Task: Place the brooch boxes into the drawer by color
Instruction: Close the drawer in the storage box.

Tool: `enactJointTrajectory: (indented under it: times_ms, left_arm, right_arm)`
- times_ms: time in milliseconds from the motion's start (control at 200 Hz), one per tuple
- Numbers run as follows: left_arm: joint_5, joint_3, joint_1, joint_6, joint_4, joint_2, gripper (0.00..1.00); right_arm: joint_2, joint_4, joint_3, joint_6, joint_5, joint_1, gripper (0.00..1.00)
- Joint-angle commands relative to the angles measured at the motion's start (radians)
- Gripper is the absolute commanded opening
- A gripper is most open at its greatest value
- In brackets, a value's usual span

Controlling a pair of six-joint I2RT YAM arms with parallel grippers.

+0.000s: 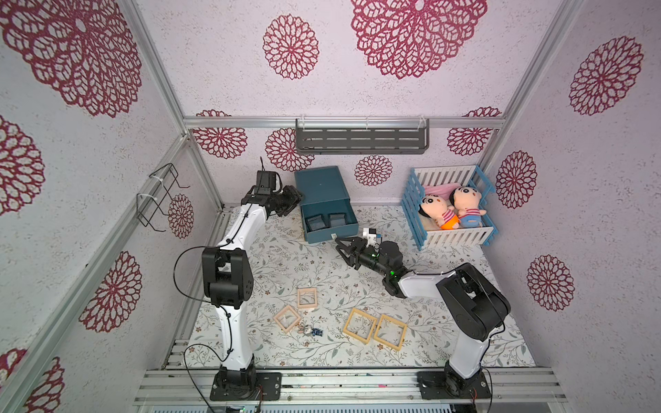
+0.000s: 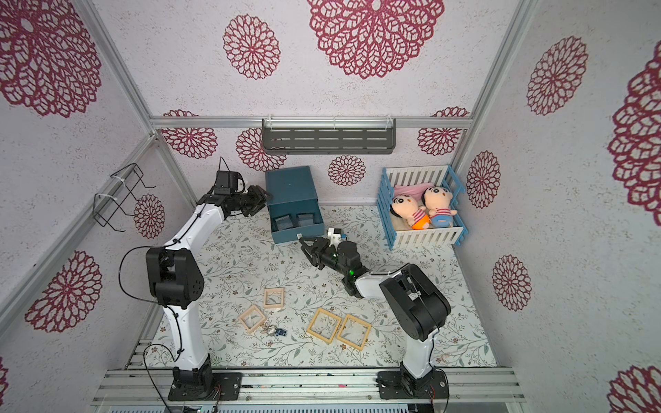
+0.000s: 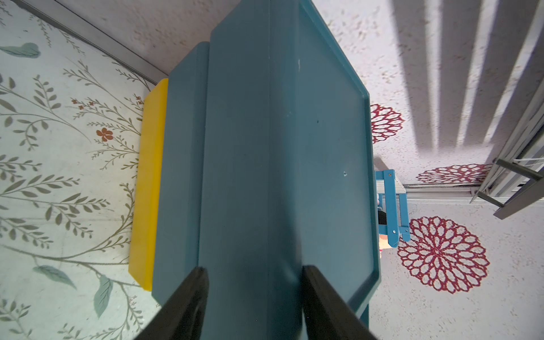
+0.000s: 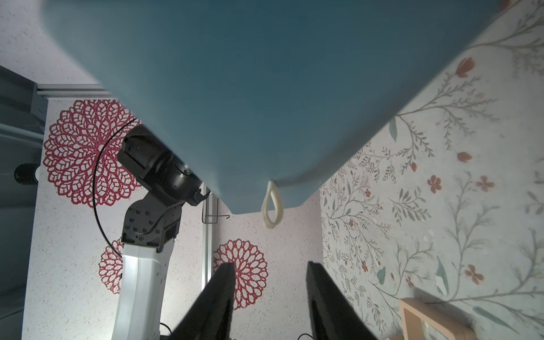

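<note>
Right gripper point(image 4: 270, 269), half-parted and empty, faces the soft loop pull point(image 4: 272, 206) of the drawer point(image 1: 318, 186) (pinch there). Left gripper point(image 3: 254, 268), also parted, sits at its side. Pink brooch boxes point(image 1: 307, 298), likely light and stiff, lie well before it: grasp rims.

You have free room over the bare mat point(image 1: 286, 264) between the pulled-out drawer point(image 1: 331, 234) and the pink boxes point(image 1: 307, 298). Inside that drawer the two black boxes point(image 1: 314, 222) take most of the floor (a bare band shows behind them). The left gripper point(image 1: 295, 202) blocks the left side of the chest point(image 1: 318, 184); the right gripper point(image 1: 339, 247) sits just off the drawer's front. The yellow boxes point(image 1: 359, 325) lie edge to edge, and a trinket point(image 1: 311, 330) crowds one pink box. Chest and crib point(image 1: 450, 207) stand apart.
</note>
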Motion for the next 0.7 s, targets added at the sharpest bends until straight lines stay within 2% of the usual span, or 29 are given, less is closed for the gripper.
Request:
enactJointTrajectory:
  times_ms: [0,530,610,696]
  left_arm:
    - [-0.014,-0.006,0.006,0.009,-0.022,-0.006,0.56]
    - [-0.005,-0.012,0.006,0.004,-0.014,-0.011,0.56]
    - [-0.003,-0.014,0.006,0.003,-0.013,-0.009,0.56]
    - [-0.002,-0.015,0.006,0.002,-0.011,-0.011,0.56]
  right_arm:
    - [0.027,0.044,0.041,0.029,0.048,0.007,0.44]
    - [0.105,0.114,0.106,0.105,0.119,0.019,0.33]
    - [0.109,0.114,0.112,0.110,0.129,0.022,0.25]
    - [0.106,0.110,0.112,0.111,0.143,0.023,0.11]
